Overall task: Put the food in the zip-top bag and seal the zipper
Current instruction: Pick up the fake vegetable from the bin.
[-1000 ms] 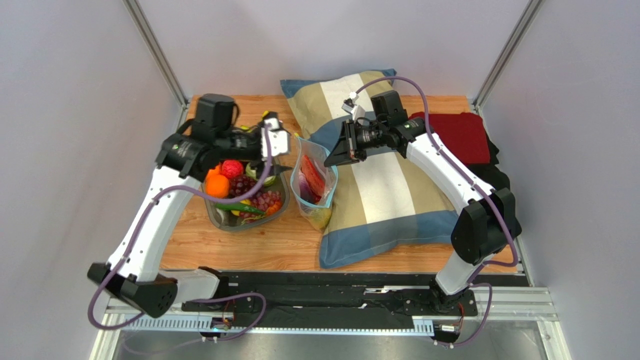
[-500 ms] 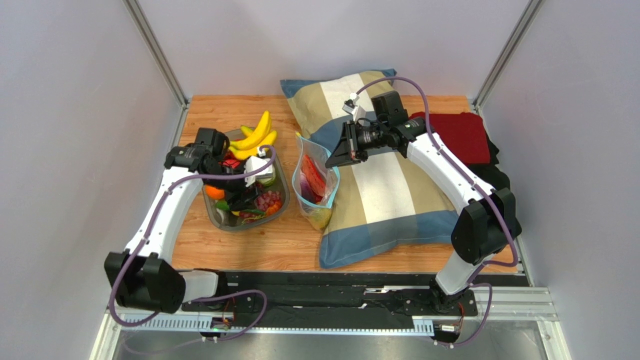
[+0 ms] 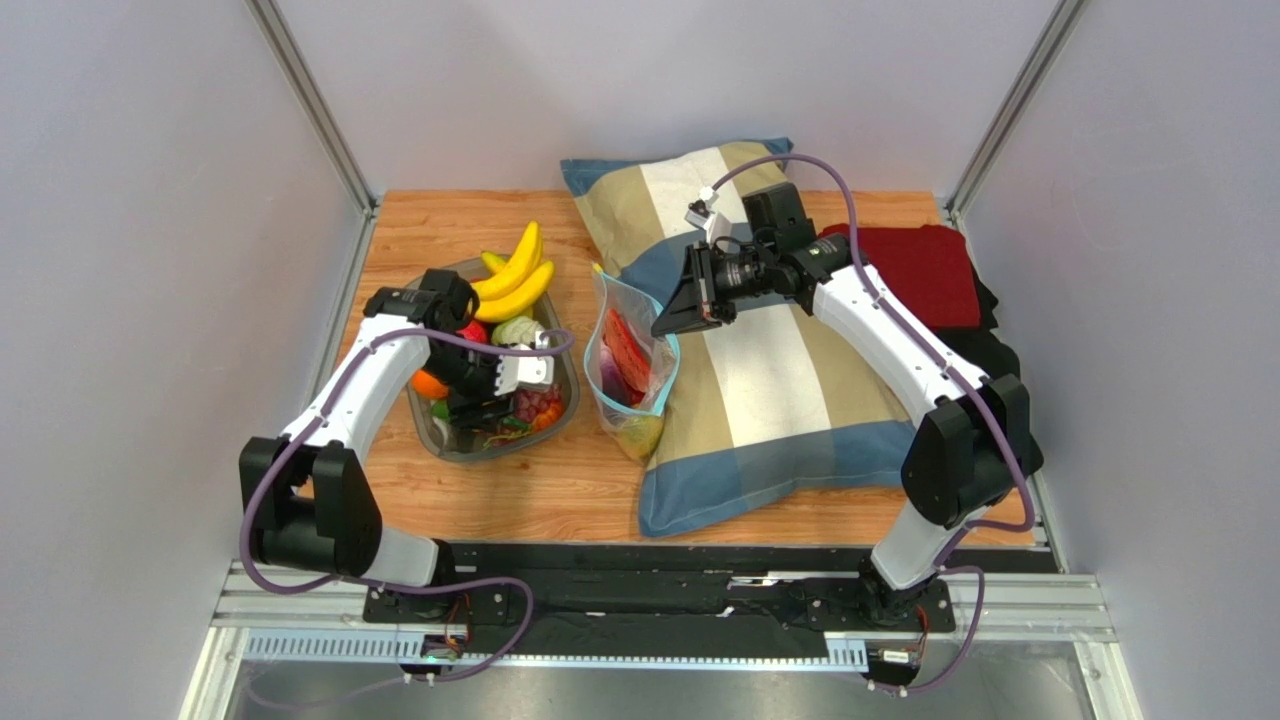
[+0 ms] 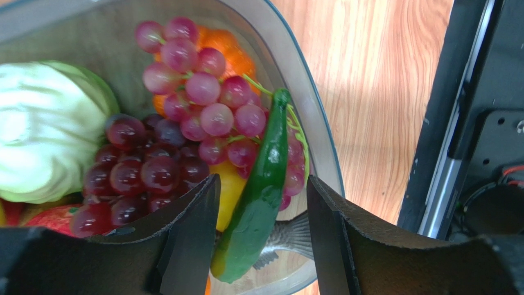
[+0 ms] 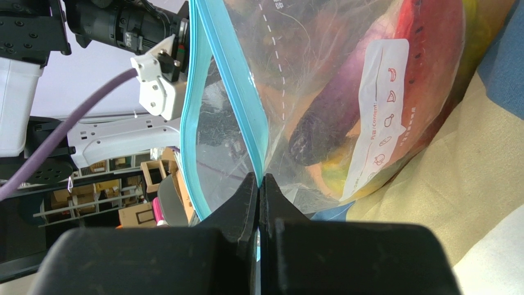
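One prob. chilli (image 4: 255, 209) inside open L gripper (image 4: 261, 192); R gripper (image 5: 259, 183) pinches zipper (image 5: 226, 92).

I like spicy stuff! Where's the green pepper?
In the left wrist view, the green pepper lies in the dish beside the grapes, between the left claw's fingers.

Left arm: bent, wrist down, left gripper (image 4: 261, 196) at 9 o'clock, jaws parted. Right arm: extended toward 11 o'clock, right gripper (image 5: 259, 184) jaws pressed together.
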